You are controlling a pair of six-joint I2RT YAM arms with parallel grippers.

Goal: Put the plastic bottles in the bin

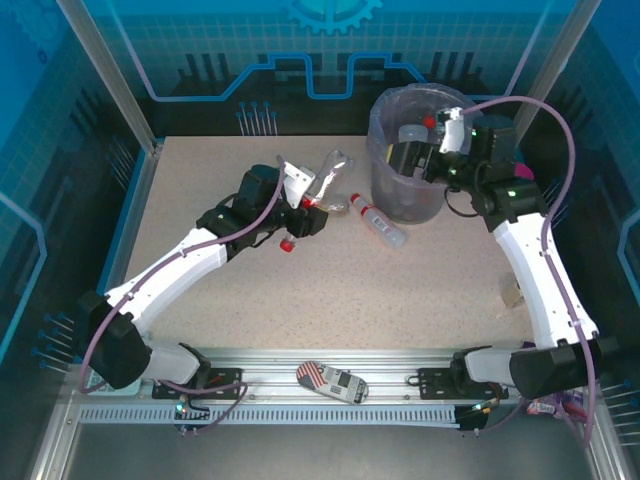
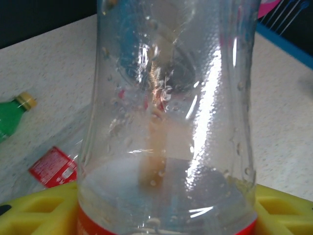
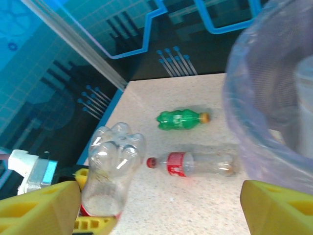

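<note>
Left gripper clamps one clear bottle. Three more lie on the table: one green bottle, two clear red-capped bottles. Right gripper, fingers apart, hovers over the one bin.

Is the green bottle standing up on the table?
No, the green bottle lies flat on its side on the table, near the bin.

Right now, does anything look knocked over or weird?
Yes. Two clear plastic bottles with red caps and a green plastic bottle with a yellow cap lie on their sides on the speckled table beside the grey lilac-lined bin, not inside it.
</note>
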